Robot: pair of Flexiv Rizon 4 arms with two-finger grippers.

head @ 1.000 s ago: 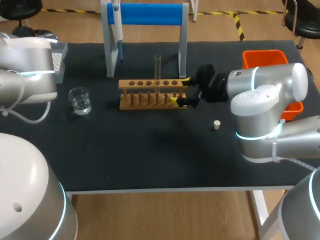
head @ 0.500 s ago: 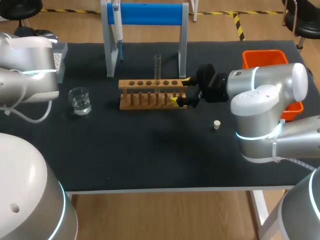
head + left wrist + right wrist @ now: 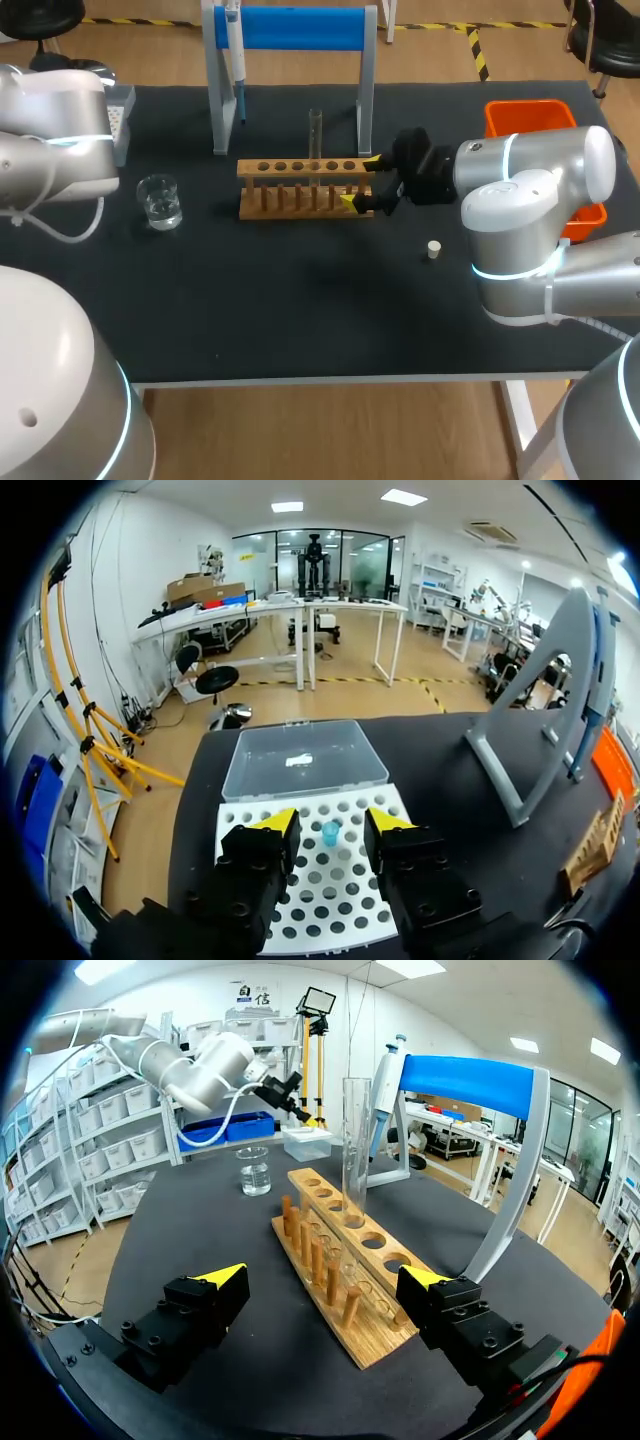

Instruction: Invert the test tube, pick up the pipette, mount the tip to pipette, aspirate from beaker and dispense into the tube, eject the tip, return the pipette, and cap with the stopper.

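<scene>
A clear test tube (image 3: 315, 133) (image 3: 355, 1150) stands mouth up in the wooden rack (image 3: 303, 186) (image 3: 345, 1270). My right gripper (image 3: 364, 181) (image 3: 325, 1282) is open, one finger on each side of the rack's right end. The pipette (image 3: 235, 50) (image 3: 386, 1085) hangs on the blue-topped stand (image 3: 290, 28). My left gripper (image 3: 330, 825) hovers open over the white tip box (image 3: 300, 895), a single blue tip (image 3: 330, 832) standing below the gap between its fingers. In the head view my left arm (image 3: 60, 130) hides that gripper. The beaker (image 3: 160, 201) (image 3: 255, 1172) holds clear liquid. A small stopper (image 3: 433, 249) lies right of the rack.
An orange bin (image 3: 528, 113) sits at the table's back right, partly behind my right arm. The tip box's clear lid (image 3: 303, 758) lies open beyond the tips. The stand's grey leg (image 3: 520, 730) rises to the right of the left gripper.
My left arm has edged slightly to the right over the tip box. The right arm, rack and tube have stayed put.
</scene>
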